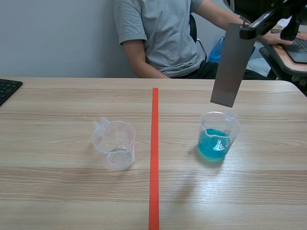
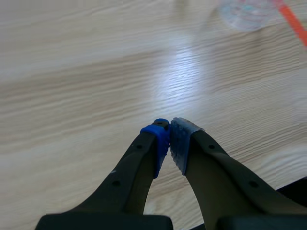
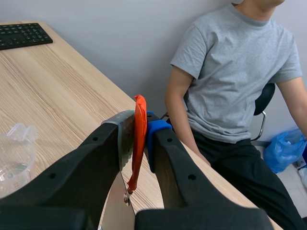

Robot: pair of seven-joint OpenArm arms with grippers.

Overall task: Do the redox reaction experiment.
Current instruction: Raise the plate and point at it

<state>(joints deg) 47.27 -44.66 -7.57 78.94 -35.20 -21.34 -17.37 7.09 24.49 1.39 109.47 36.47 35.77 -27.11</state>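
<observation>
Strip of grey metal (image 1: 233, 67), upper right, looks stiff and light; it hangs from an orange strip clamped in the right gripper (image 3: 140, 122). Left gripper (image 2: 169, 139) is closed, empty.

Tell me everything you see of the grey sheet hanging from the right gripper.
The grey sheet is a flat, long rectangle, dull like metal. The right gripper clamps an orange strip, with the sheet's upper end hung from it. It hangs slightly tilted, off the table, its lower edge above the cup of blue liquid, apparently not touching.
</observation>
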